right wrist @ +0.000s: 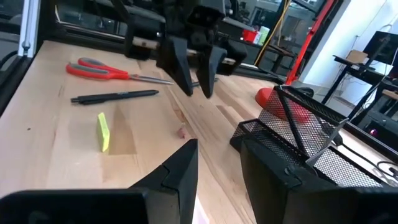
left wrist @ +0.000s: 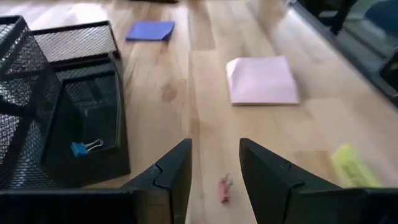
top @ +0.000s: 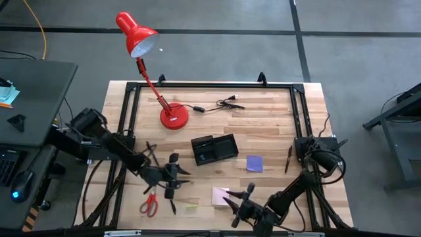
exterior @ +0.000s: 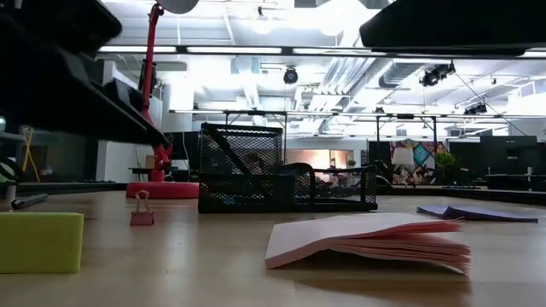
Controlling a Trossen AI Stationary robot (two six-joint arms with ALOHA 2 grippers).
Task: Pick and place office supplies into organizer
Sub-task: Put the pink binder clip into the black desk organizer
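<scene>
The worktop [top: 263, 125] carries a black mesh organizer [top: 214, 149] near its middle, with a red lamp [top: 141, 36] toward the far edge. Still loose near the front edge are the pink pad [top: 220, 195], the purple pad [top: 254, 163] nearer the right edge, the red-handled scissors [top: 149, 204] toward the front left corner, a black pen [right wrist: 115, 96], a small yellow-green block [right wrist: 103, 131] and a tiny pink clip [left wrist: 223, 188]; a blue clip [left wrist: 84, 148] is already in one compartment. The left gripper [left wrist: 214, 163] is held over the pink clip with its fingers apart and nothing between them — a pick seems to be in hand. A descent astride the clip is called for next. The right gripper [right wrist: 219, 155], near the pink pad, is likewise apart and empty.
</scene>
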